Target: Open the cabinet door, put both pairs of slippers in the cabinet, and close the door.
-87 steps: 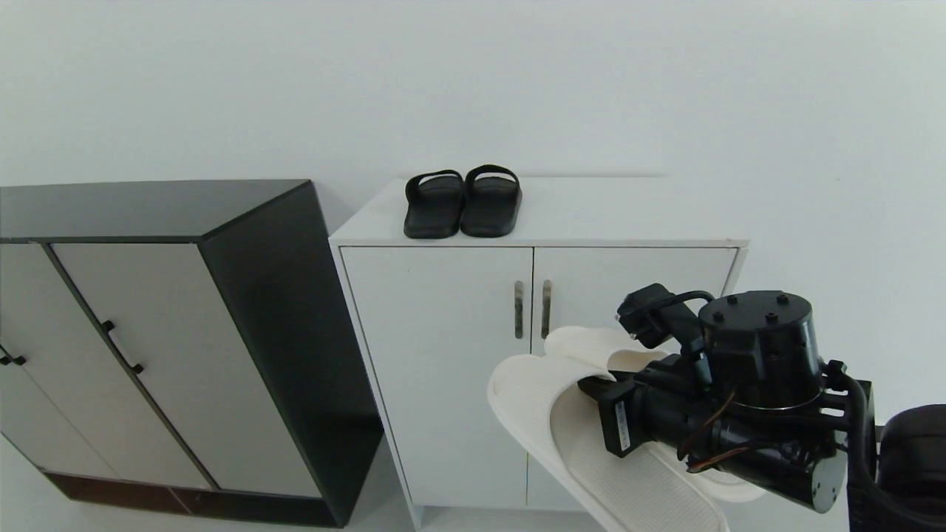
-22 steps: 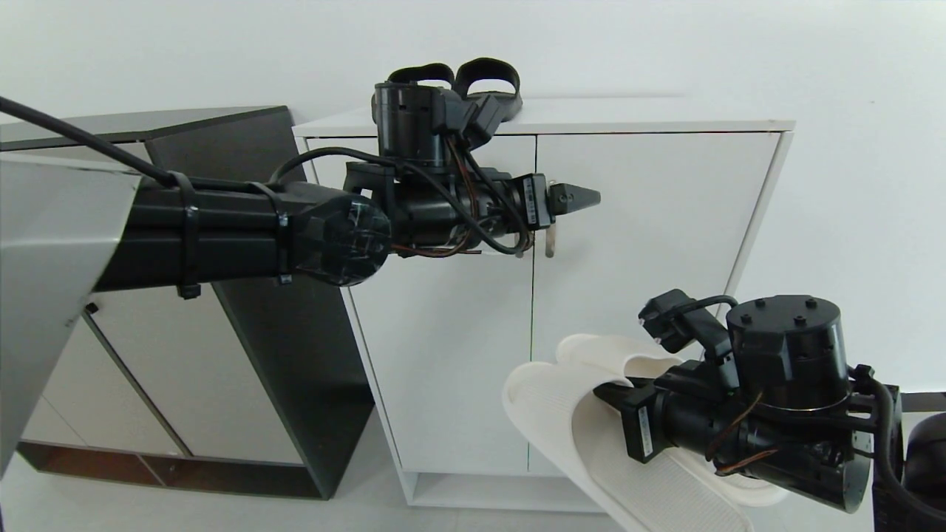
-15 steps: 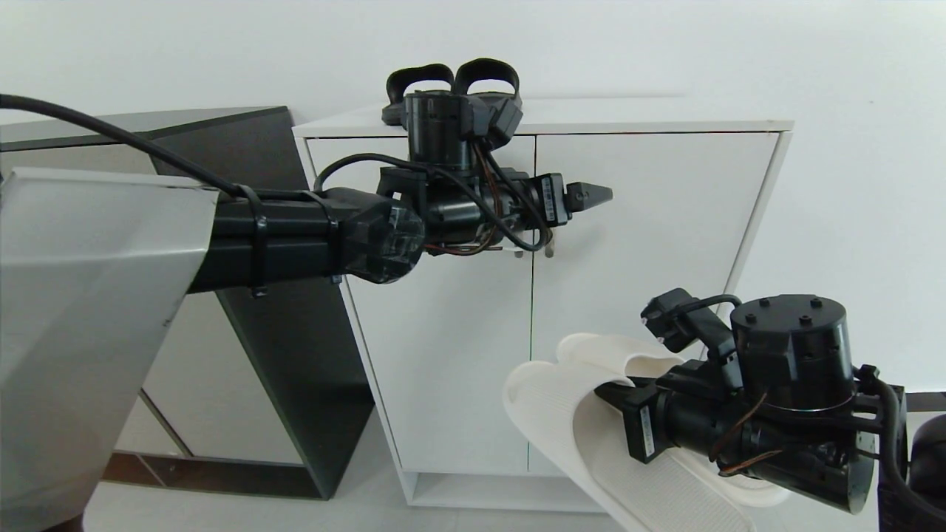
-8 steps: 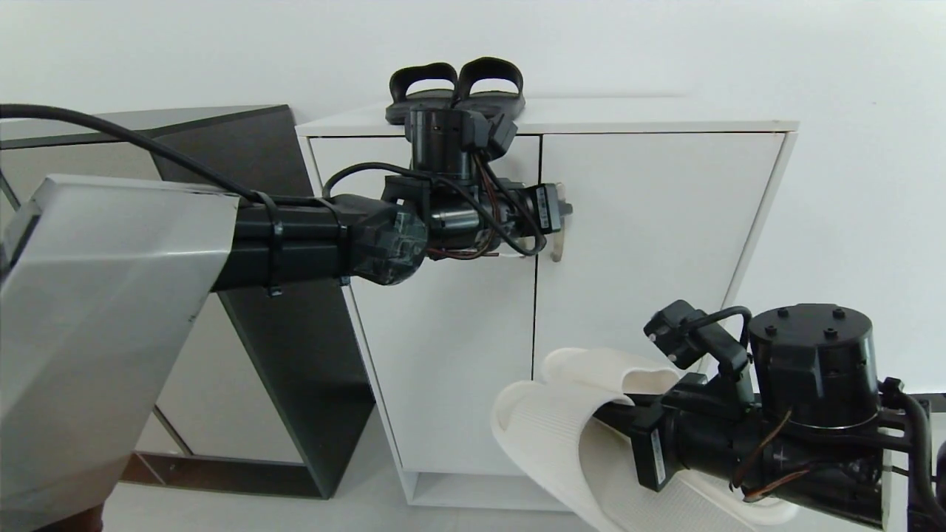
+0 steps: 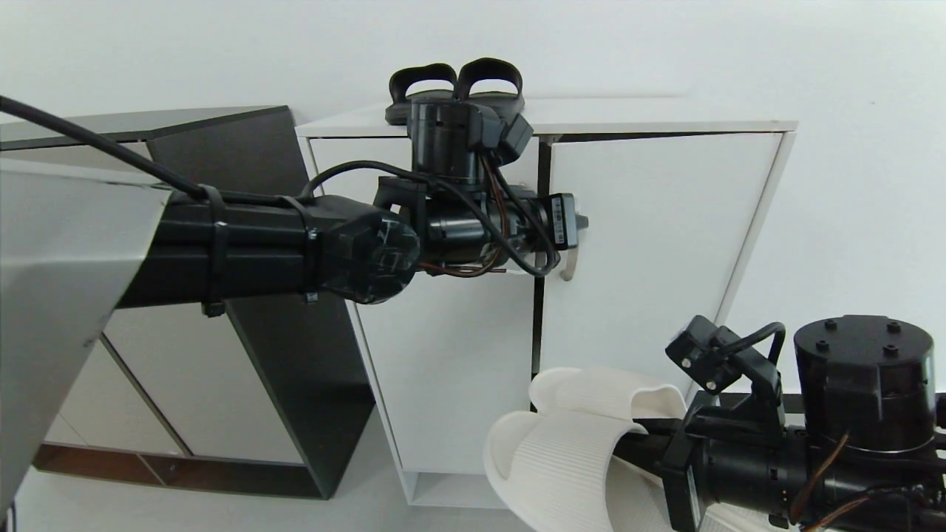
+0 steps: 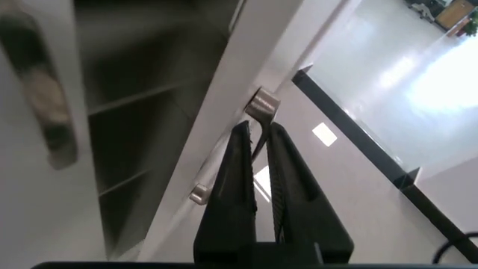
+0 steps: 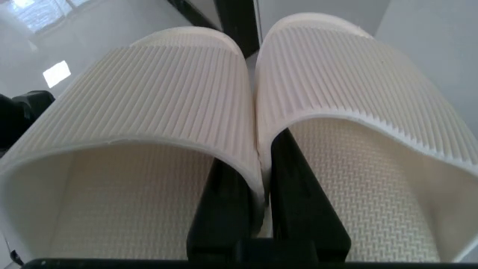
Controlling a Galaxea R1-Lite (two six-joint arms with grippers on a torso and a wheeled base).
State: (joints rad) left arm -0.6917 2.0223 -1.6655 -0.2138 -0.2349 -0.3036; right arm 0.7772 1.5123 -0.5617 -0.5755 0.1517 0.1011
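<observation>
The white cabinet (image 5: 443, 355) has its right door (image 5: 650, 244) pulled slightly ajar, with a dark gap along its inner edge. My left gripper (image 5: 580, 222) is shut on that door's metal handle (image 5: 569, 262). In the left wrist view the gripper (image 6: 254, 133) pinches the handle (image 6: 262, 104), and dark shelves (image 6: 134, 142) show inside. A pair of black slippers (image 5: 454, 85) sits on the cabinet top. Low at the right, my right gripper (image 5: 647, 447) is shut on the pair of white slippers (image 5: 569, 443); it (image 7: 258, 198) clamps their inner edges (image 7: 314, 90) together.
A tall black cabinet (image 5: 259, 222) with grey doors stands directly left of the white one. The left white door's handle (image 6: 45, 97) is close beside the held one. Pale floor (image 5: 222, 513) lies in front, and a white wall is behind.
The left arm came up to the right door's handle, shut on it and pulled the door ajar. The right arm with the white slippers stayed about as low and drew back a little.
</observation>
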